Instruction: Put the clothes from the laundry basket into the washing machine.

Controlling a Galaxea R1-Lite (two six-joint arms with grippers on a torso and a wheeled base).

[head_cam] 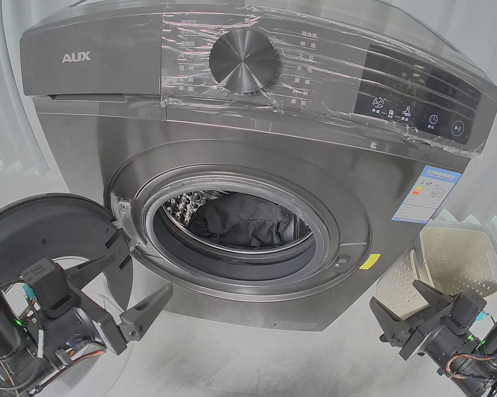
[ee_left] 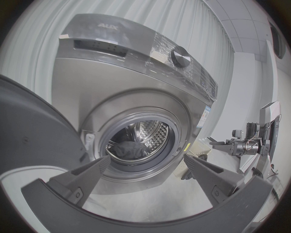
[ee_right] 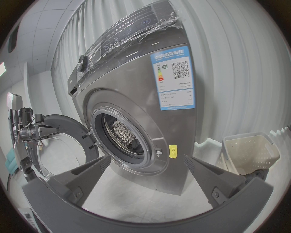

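Left gripper: fingers spread wide, nothing between them; hangs low in front of the open door, which is swung out to the left of the washing machine. Right gripper: likewise spread apart and holding nothing, low off the machine's right front corner, near the laundry basket. Both grippers stand apart from the machine. Porthole open; dark clothes lie bunched inside the drum, on its lower part, behind the grey door seal. Basket is cream, perforated, and stands on the pale floor just beside the machine's right side. Control panel along the machine's top, with its round dial, is wrapped in clear film
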